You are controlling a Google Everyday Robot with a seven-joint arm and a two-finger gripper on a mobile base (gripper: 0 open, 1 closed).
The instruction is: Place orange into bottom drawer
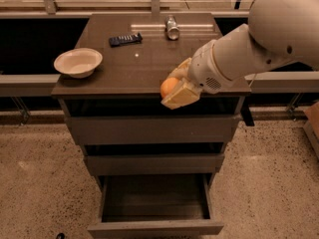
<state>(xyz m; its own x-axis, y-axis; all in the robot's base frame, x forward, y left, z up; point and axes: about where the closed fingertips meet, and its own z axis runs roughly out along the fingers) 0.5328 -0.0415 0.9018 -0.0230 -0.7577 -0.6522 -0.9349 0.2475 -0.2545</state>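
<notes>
The orange (168, 86) is a small round orange fruit held between the cream fingers of my gripper (175, 89). The gripper is shut on it and hangs in the air at the front edge of the cabinet top, right of centre, above the drawers. The bottom drawer (155, 199) is the lowest of three dark grey-brown drawers. It is pulled out, and its box-shaped inside shows. The gripper with the orange is well above it and slightly to its right.
A cream shallow bowl (78, 61) sits at the cabinet top's left front corner. A black remote (125, 39) and a metal can (172, 28) lie at the back. My large white arm (259, 44) fills the upper right. Speckled floor (40, 183) surrounds the cabinet.
</notes>
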